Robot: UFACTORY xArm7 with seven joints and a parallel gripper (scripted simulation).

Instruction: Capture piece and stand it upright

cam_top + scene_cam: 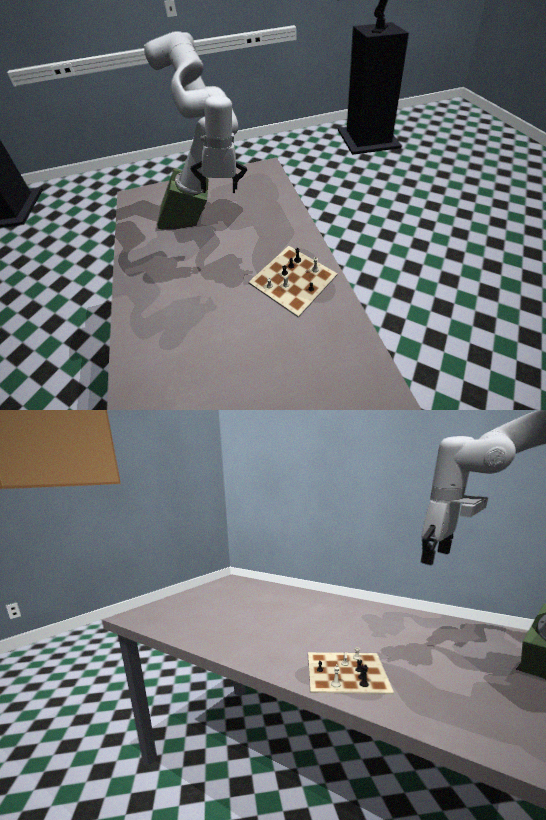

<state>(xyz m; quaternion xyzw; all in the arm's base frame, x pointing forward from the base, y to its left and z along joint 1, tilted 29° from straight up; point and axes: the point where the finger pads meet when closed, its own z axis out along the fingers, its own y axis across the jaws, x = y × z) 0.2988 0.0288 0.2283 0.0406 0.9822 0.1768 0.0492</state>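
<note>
A small chessboard (297,303) (320,685) lies on the grey table (225,350) (225,625), near its right edge in the top view. Several small pieces stand upright on it. The black ones include a tall piece (297,255) (364,675), a pawn (284,271) and a lone pawn (310,287) (320,666). The white ones include a tall piece (315,264) (336,676) and two pawns (269,283) (285,282). My gripper (218,186) (435,553) is open and empty. It hangs high above the table's far end, well away from the board.
The arm's green base block (180,207) (535,655) stands at the table's far end. A black pillar (375,85) stands on the checkered floor beyond the table. The board lies close to the table's edge.
</note>
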